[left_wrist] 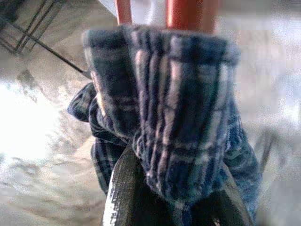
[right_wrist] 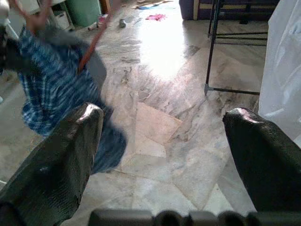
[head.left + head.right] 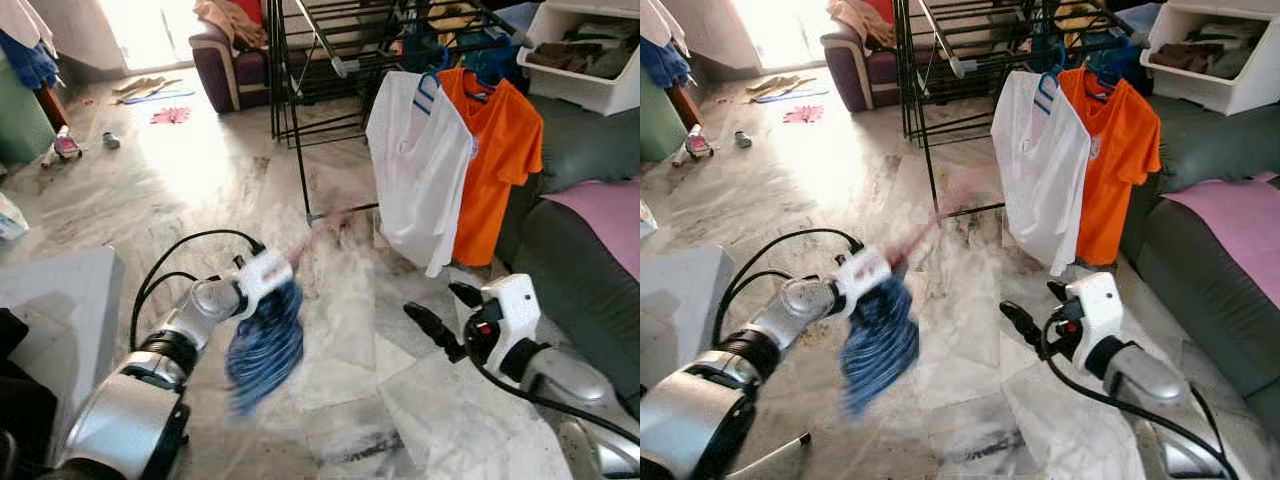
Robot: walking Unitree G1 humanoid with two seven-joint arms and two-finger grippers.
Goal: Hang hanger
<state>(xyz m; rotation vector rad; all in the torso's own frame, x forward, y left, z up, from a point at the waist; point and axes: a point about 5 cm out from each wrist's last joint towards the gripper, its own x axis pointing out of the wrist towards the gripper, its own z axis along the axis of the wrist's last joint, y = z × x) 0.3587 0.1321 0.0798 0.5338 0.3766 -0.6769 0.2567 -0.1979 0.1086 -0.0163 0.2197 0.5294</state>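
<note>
My left gripper [image 3: 268,272] is shut on a red hanger [image 3: 325,222] that carries a blue plaid shirt [image 3: 264,345]. The hanger is blurred and points toward the black drying rack [image 3: 330,60]. In the left wrist view the plaid shirt [image 1: 178,108] bunches over the red hanger [image 1: 188,14], between the fingers [image 1: 120,188]. A white shirt [image 3: 420,160] and an orange shirt [image 3: 500,160] hang from the rack on blue hangers. My right gripper [image 3: 447,309] is held low on the right, open and holding nothing; its fingers [image 2: 61,169] stand wide apart over the floor.
A grey sofa [image 3: 580,260] with a pink cloth [image 3: 610,215] lies along the right. A white bin [image 3: 590,50] of clothes sits behind it. A purple armchair [image 3: 225,65] stands beyond the rack. A white box [image 3: 60,290] is at my left. Marble floor lies ahead.
</note>
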